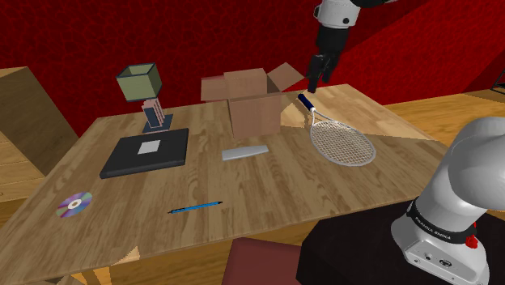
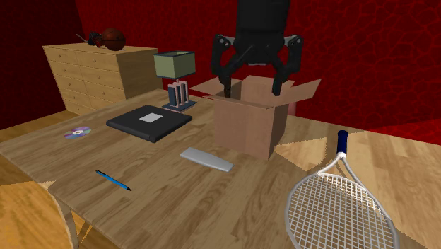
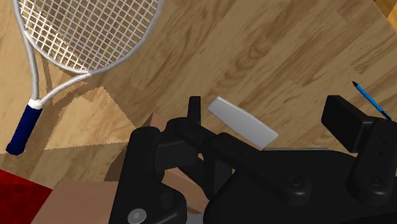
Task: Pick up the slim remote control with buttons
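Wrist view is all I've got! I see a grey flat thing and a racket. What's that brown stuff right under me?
Observer: A cardboard box, standing on the table with its top flaps open.
Operator: Am I touching it?
Observer: No. The tool hangs in the air by the flaps, open and holding nothing.
Operator: What's near the thing I want?
Observer: The grey remote lies flat in front of the box, and a flat black book lies further along the table.
Operator: Anything tall?
Observer: A lamp with a green shade stands behind the book.
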Motion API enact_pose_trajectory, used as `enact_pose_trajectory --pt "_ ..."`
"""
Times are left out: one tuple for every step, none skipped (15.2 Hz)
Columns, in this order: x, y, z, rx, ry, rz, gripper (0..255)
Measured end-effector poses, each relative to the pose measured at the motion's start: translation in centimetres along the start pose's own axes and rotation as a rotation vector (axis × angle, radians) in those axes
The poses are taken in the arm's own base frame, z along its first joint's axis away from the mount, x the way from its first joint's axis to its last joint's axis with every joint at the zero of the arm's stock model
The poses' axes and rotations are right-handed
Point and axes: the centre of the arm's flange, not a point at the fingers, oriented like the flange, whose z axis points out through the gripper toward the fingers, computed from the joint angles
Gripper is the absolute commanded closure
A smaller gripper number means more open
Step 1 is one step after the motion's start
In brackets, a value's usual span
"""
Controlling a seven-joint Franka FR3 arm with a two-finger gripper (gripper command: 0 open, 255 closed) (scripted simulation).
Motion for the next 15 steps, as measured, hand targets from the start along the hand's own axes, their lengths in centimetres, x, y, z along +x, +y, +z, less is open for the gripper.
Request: enact_pose_trajectory --pt "1.0 0.0 1.2 0.002 -0.004 -0.029 0" --pt "2.3 0.2 2.3 0.004 -0.006 -0.057 0" --pt "3.1 0.2 3.1 0.005 -0.010 -0.085 0" --pt "4.0 0.5 4.0 0.007 -0.014 -0.113 0" --pt "4.9 0.4 5.0 0.009 -0.017 -0.142 0" --pt "5.8 0.5 6.0 0.010 -0.021 -0.170 0" --pt "6.7 0.7 7.1 0.012 -0.025 -0.198 0" --pt "7.6 0.7 8.2 0.014 -0.029 -0.227 0" --pt "8.1 0.7 9.2 0.016 -0.033 -0.255 0" --pt "9.0 0.7 10.3 0.017 -0.036 -0.284 0" --pt "9.7 0.7 11.8 0.019 -0.040 -0.312 0" --pt "10.6 0.5 12.6 0.021 -0.044 -0.340 0" --pt "11.5 0.3 13.5 0.022 -0.047 -0.369 0" --pt "12.5 0.2 14.6 0.023 -0.050 -0.397 0" --pt "13.3 -0.1 15.5 0.025 -0.054 -0.426 0"
